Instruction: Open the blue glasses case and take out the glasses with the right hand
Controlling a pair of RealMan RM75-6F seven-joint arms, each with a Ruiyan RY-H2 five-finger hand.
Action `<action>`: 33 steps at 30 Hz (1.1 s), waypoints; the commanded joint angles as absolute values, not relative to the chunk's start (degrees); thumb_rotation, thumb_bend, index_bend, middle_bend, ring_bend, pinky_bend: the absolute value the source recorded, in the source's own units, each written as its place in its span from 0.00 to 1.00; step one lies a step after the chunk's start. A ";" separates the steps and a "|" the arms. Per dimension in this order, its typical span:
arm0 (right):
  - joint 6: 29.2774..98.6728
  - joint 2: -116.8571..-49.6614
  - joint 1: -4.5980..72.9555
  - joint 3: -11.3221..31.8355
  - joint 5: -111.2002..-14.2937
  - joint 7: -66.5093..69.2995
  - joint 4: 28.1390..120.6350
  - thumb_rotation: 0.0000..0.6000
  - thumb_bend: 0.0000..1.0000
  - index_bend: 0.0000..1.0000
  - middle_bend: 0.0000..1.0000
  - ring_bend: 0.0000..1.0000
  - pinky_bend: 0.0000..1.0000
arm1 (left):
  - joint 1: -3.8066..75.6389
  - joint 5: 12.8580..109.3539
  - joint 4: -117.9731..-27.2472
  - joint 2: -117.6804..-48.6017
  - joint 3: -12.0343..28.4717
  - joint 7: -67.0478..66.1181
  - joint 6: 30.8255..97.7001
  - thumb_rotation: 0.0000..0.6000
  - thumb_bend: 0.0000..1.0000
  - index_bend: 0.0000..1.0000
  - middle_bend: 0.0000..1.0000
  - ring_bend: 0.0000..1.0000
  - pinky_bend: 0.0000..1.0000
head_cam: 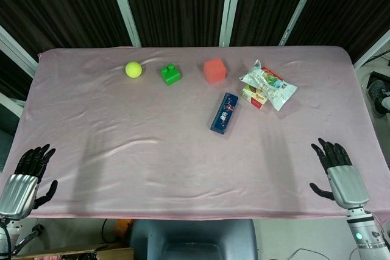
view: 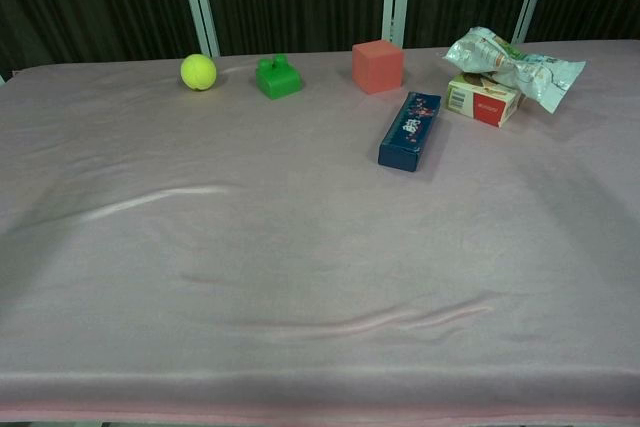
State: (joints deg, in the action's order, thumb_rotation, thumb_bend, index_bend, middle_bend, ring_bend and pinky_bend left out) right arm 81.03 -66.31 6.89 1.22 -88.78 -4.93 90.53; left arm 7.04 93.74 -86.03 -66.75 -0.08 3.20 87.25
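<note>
The blue glasses case (head_cam: 224,112) lies closed on the pink cloth, right of centre, its long side running toward the far edge; the chest view shows the same case (view: 410,130) with a printed lid. No glasses are visible. My right hand (head_cam: 338,168) hovers at the table's near right corner, fingers spread and holding nothing, well short of the case. At the near left corner, my left hand (head_cam: 27,175) is also spread and holds nothing. Neither hand appears in the chest view.
Along the far side sit a yellow-green ball (head_cam: 133,69), a green block (head_cam: 170,74) and a red cube (head_cam: 214,70). A crinkled snack bag (head_cam: 268,83) lies on a small box (head_cam: 255,96) just right of the case.
</note>
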 commanded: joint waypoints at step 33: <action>42.28 -93.40 47.22 12.85 -77.15 -43.23 63.26 1.00 0.32 0.00 0.00 0.00 0.00 | 7.70 89.48 -86.12 -67.03 1.19 0.16 84.74 1.00 0.41 0.00 0.00 0.00 0.04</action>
